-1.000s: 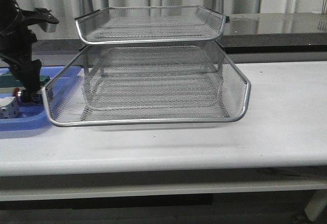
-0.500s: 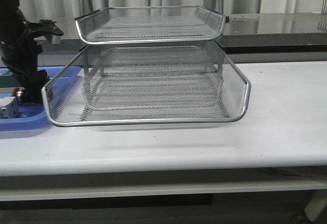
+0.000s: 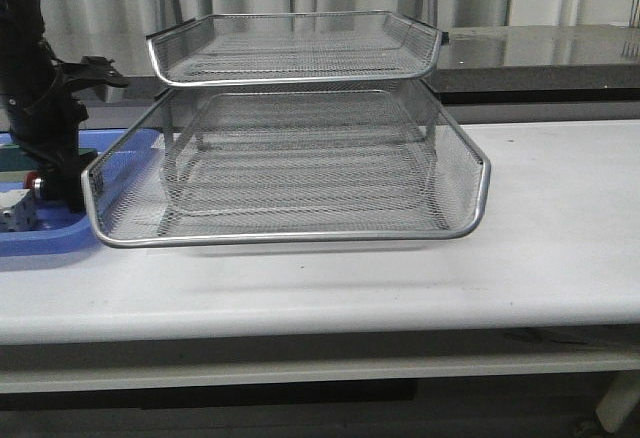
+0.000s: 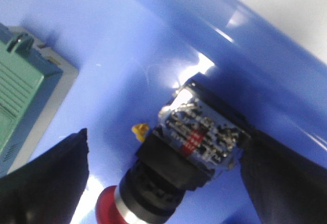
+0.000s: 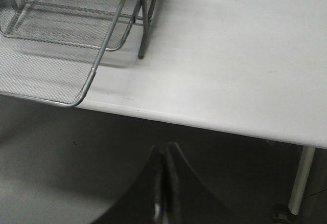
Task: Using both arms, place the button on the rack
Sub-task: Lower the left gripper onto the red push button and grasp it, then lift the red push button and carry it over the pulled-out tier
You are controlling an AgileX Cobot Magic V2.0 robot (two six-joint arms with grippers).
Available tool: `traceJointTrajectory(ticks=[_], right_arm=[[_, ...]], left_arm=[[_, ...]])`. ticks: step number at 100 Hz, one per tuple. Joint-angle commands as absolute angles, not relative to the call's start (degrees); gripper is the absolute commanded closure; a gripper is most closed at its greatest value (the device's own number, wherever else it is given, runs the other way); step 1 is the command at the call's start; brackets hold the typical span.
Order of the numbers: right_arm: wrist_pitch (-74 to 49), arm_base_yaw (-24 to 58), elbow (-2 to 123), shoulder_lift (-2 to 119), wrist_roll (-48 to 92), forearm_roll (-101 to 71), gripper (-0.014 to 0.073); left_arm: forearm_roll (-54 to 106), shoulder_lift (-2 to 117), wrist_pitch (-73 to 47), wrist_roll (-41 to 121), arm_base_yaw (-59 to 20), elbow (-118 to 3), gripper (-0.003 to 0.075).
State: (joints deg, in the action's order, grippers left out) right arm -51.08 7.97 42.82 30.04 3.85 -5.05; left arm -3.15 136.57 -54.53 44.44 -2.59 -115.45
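The button [image 4: 173, 157] has a red mushroom head, a silver collar and a black body ending in a block with metal terminals and a small red patch. It lies in the blue tray [image 4: 153, 35], close under the tray's raised rim, between the spread fingers of the left gripper [image 4: 168, 183], which do not touch it. A green block [image 4: 20, 96] lies well apart. The right gripper [image 5: 163, 183] is closed and empty, off the table edge. The rack [image 3: 290, 158] stands just beside the tray, with bare tabletop to its right. No writing is legible.

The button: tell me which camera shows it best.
The left wrist view: the button fills the frame between the left gripper's fingers. The front view shows the button only small and partly hidden; the right wrist view shows none of it.
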Motion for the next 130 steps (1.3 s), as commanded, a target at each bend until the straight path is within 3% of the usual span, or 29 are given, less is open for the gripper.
traceJointTrajectory(ticks=[1, 17, 28, 60, 83, 99, 130], right_arm=[[-47.68, 7.99, 44.62, 30.27, 3.94, -4.8, 0.0662], [-47.68, 7.99, 44.62, 30.27, 3.94, -4.8, 0.0662], [-47.68, 7.99, 44.62, 30.27, 3.94, -4.8, 0.0662], [-47.68, 7.99, 44.62, 30.27, 3.94, -4.8, 0.0662], [-47.68, 7.99, 44.62, 30.27, 3.94, -4.8, 0.0662], [-47.68, 7.99, 44.62, 30.27, 3.94, -4.8, 0.0662], [-47.68, 7.99, 44.62, 30.27, 3.94, -4.8, 0.0662]], left_arm=[[-2.19, 133.14, -52.92, 44.53, -2.45, -117.33, 0.0132], [-1.55, 133.52, -53.04, 44.53, -2.45, -117.33, 0.0134], [-1.55, 133.52, -53.04, 44.53, -2.45, -117.43, 0.0174], [-1.79, 133.52, -53.16, 44.53, -2.45, -117.43, 0.0514], [-2.68, 133.52, -55.46, 44.53, -2.45, -118.37, 0.0681], [-2.68, 133.52, -59.21, 44.53, -2.34, -122.39, 0.0733], [-2.43, 133.39, -71.49, 43.09, -2.24, -135.28, 0.0734]])
